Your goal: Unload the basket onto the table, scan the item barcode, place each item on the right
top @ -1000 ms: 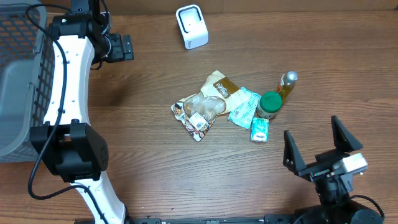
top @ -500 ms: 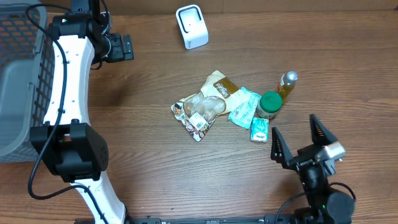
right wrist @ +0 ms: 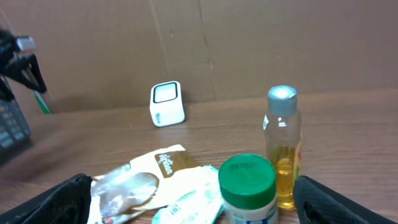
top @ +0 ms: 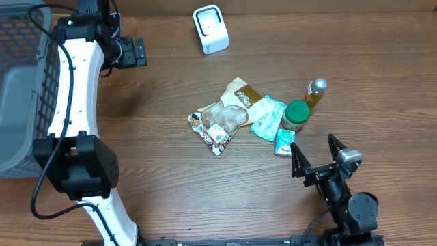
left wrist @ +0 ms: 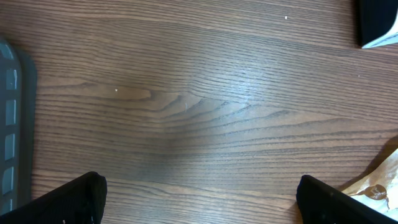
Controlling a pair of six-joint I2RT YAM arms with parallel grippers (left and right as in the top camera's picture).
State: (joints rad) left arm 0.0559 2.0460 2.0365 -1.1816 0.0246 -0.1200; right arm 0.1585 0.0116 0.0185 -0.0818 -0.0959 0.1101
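Observation:
A pile of items lies mid-table: a clear and tan snack bag (top: 222, 117) with a barcode label, a teal packet (top: 268, 117), a green-lidded jar (top: 296, 113), a bottle of yellow liquid (top: 315, 92) and a small teal pack (top: 285, 143). The white scanner (top: 210, 29) stands at the back. My right gripper (top: 317, 160) is open just in front of the pile, holding nothing. In the right wrist view the jar (right wrist: 247, 180) and the bottle (right wrist: 283, 149) sit between its spread fingers (right wrist: 339, 202). My left gripper (top: 131, 51) hangs open at the back left over bare wood.
A grey basket (top: 17, 89) stands at the left edge, its rim (left wrist: 9, 124) showing in the left wrist view. That view also catches a corner of the scanner (left wrist: 378, 22) and an edge of the snack bag (left wrist: 379, 180). The white left arm (top: 72, 102) runs along the left side.
My right gripper has moved down and a little left, ending close to the small teal pack. The left arm and the items have not moved.

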